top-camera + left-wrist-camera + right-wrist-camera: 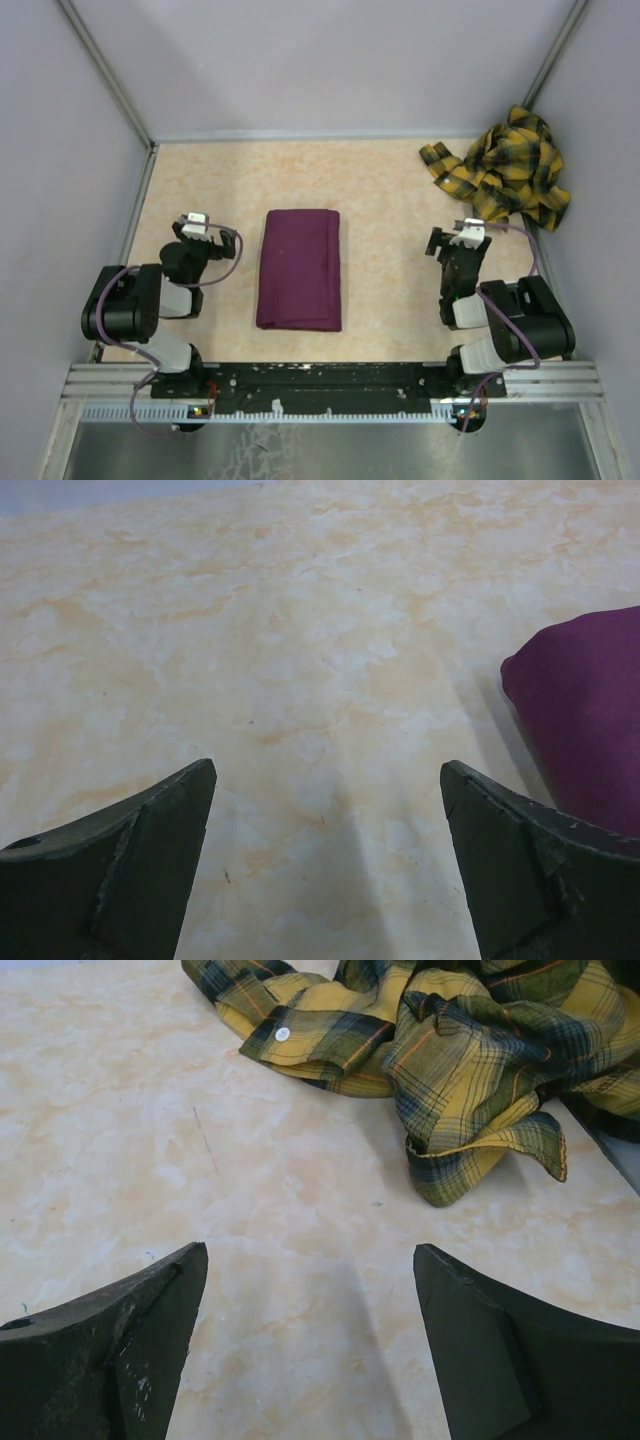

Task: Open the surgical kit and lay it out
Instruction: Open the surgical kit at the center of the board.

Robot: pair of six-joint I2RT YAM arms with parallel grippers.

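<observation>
The surgical kit (300, 268) lies folded shut as a dark purple cloth bundle in the middle of the table, between the two arms; whatever it wraps is hidden. Its left edge (590, 715) shows at the right of the left wrist view. My left gripper (197, 228) rests to the left of the bundle, apart from it, jaws wide open over bare tabletop (328, 780). My right gripper (458, 238) rests to the right of the bundle, also open and holding nothing (310, 1265).
A crumpled yellow and dark plaid shirt (505, 165) lies in the far right corner, just beyond the right gripper (450, 1050). Grey walls enclose the table on the left, back and right. A black rail (320, 380) runs along the near edge.
</observation>
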